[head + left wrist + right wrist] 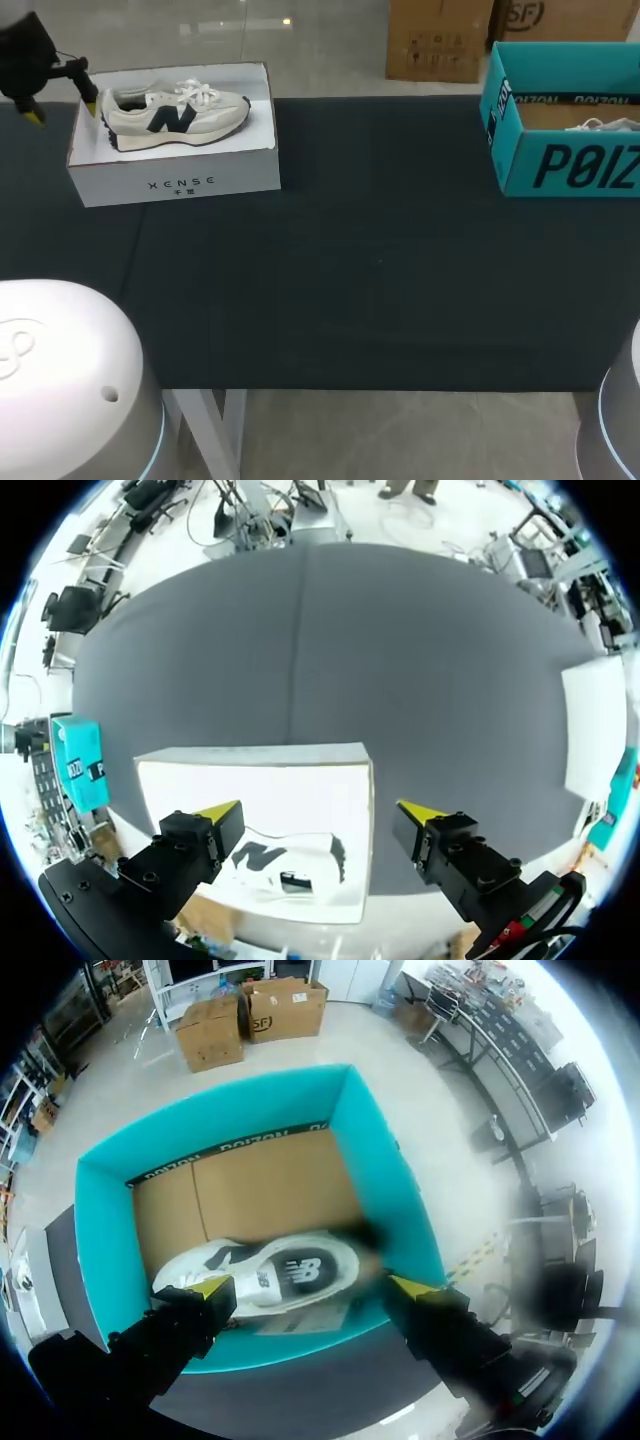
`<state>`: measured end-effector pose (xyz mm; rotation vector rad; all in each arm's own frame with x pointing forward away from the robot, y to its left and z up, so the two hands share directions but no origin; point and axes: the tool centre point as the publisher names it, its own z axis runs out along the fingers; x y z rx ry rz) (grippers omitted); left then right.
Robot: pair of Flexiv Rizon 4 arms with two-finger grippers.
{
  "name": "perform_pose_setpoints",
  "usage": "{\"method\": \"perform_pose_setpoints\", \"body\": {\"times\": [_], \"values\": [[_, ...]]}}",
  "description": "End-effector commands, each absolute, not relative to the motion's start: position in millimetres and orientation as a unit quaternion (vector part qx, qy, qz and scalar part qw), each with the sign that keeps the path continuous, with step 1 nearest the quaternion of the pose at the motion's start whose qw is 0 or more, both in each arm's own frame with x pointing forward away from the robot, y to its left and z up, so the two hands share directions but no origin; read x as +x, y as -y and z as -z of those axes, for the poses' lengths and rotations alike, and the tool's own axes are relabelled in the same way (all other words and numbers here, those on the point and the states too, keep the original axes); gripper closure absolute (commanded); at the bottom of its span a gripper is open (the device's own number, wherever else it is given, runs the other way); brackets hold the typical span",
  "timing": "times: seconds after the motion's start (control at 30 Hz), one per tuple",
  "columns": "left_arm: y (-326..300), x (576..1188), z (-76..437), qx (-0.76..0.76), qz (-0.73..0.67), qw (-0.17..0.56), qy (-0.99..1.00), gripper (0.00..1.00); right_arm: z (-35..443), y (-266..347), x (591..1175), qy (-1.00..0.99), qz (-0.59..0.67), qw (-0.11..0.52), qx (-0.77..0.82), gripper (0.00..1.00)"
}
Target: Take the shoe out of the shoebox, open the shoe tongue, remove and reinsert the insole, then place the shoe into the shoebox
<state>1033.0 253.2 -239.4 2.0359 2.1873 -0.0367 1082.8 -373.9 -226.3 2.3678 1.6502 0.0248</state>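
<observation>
Work looks unstarted: a pale shoe (pixel 175 115) lies in the white shoebox (pixel 180 182), upper left; a second shoe (pixel 270 1270) in the teal shoebox (pixel 560 168), upper right. My left gripper (pixel 322 812) and right gripper (pixel 312 1285) hover above, fingers apart, empty.

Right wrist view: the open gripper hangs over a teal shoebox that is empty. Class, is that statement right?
No. The right gripper does hang open over the teal shoebox, but the box is not empty: a white sneaker with dark trim lies on its cardboard floor, as the right wrist view shows.
</observation>
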Motion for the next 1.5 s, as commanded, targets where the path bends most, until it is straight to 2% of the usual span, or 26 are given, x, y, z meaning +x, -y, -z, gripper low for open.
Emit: {"method": "perform_pose_setpoints", "body": {"times": [0.03, 0.97, 1.5], "values": [[-252, 1039, 238, 0.680, 0.022, 0.063, -0.730, 0.00, 226, 374, 1083, -0.567, -0.008, 0.127, 0.814, 0.00], [-252, 1039, 238, 0.680, 0.022, 0.063, -0.730, 0.00, 226, 374, 1083, -0.567, -0.008, 0.127, 0.814, 0.00], [-303, 1148, 266, 0.684, 0.007, 0.048, -0.728, 0.00, 226, 374, 1083, -0.567, -0.008, 0.127, 0.814, 0.00]]}}
